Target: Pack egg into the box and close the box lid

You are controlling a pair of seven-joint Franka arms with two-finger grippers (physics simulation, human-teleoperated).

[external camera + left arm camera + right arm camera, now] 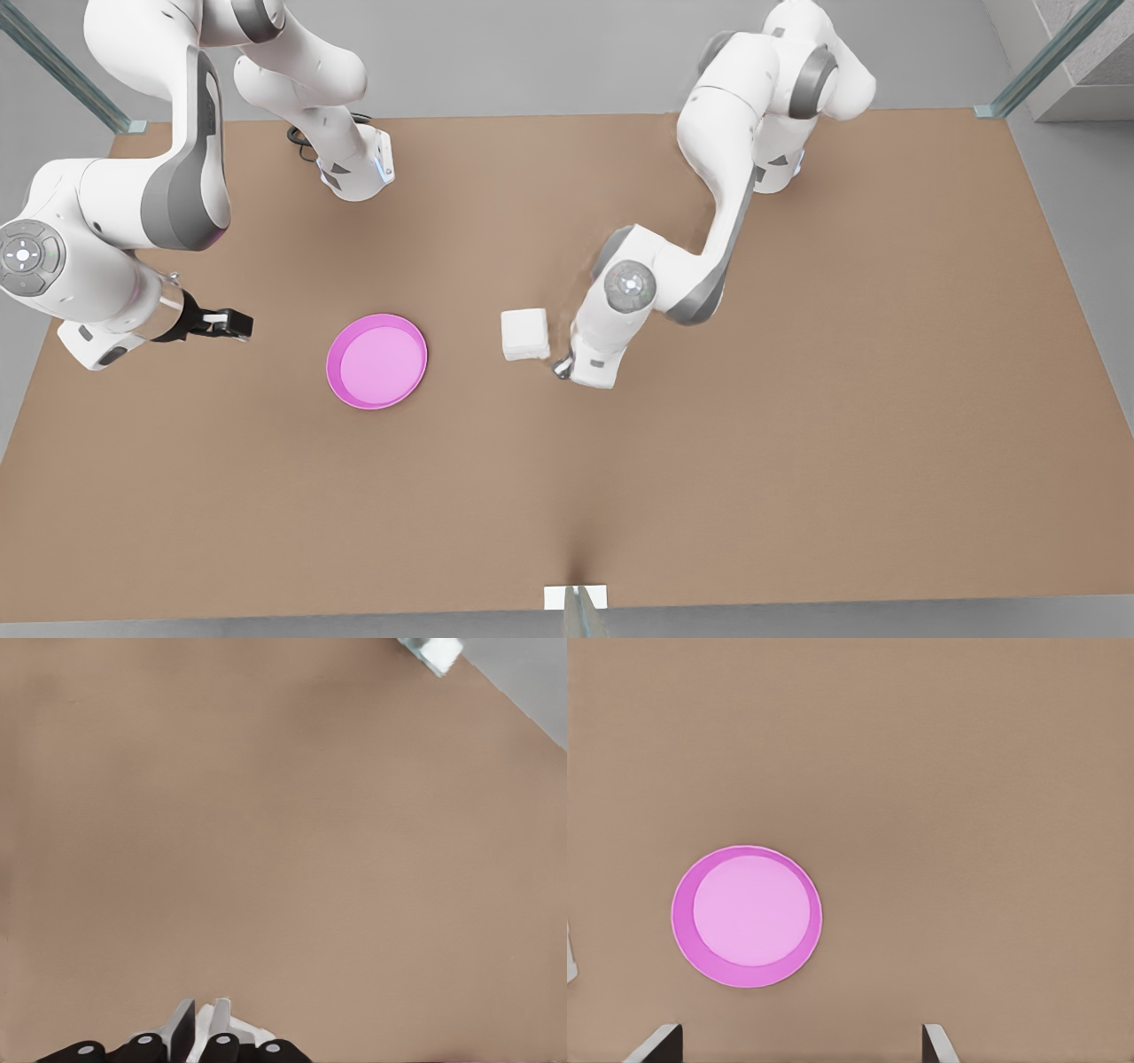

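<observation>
The box (524,334) stands near the table's middle as a shut white block, with the box lid down flat on top and no cups showing. The egg is hidden. My right gripper (562,366) hangs just off the box's corner on the front view's right, mostly covered by its own wrist. In the right wrist view the right gripper (799,1054) is open wide, with nothing between its fingers (657,1043). My left gripper (229,323) waits far off at the front view's left, pointing towards the plate. In its own wrist view the left gripper (199,1028) is shut and holds nothing.
A round pink plate (376,361) lies between the two grippers, also visible as the pink plate (747,917) under the right wrist. Glass corner posts (133,124) mark the table's far edge, and one post foot (431,651) is in the left wrist view. A white tab (576,598) sits at the near edge.
</observation>
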